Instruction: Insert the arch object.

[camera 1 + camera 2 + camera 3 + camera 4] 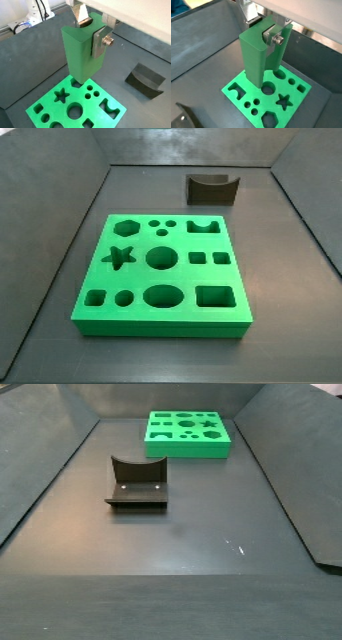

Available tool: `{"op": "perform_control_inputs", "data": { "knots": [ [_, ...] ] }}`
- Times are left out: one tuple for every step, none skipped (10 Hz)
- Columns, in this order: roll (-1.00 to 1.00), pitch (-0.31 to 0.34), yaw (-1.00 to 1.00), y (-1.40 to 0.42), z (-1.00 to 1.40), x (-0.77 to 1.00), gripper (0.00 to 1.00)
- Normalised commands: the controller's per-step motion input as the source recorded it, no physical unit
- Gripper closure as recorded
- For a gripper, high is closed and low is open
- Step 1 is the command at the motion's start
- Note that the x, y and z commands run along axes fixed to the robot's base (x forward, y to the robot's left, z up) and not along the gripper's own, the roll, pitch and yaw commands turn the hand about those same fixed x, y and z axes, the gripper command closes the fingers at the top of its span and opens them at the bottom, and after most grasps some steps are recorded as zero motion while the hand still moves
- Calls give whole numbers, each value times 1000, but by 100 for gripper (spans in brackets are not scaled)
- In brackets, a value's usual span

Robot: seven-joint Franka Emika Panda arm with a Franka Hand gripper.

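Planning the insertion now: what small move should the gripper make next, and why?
Probably shift the gripper sideways above the green board toward the arch-shaped hole. The arch object is held above the board, already grasped.

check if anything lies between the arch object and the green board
Nothing visible: only air separates the arch object from the green board. The hand, out of both side views, has a tall green block between its fingers, which is the arch object itself.

No readable txt, labels, nos. or signs anywhere in any view.
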Motion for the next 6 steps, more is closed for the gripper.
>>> {"op": "perform_control_inputs", "data": {
  "knots": [
    [63,0,-994,0,-820,149,100],
    [67,9,-797,14,-874,443,100],
    [79,34,-763,43,-883,506,100],
    [93,50,-783,37,-911,469,100],
    [90,67,-817,37,-1000,377,100],
    [0,40,-843,103,-1000,303,100]
  ]
}}
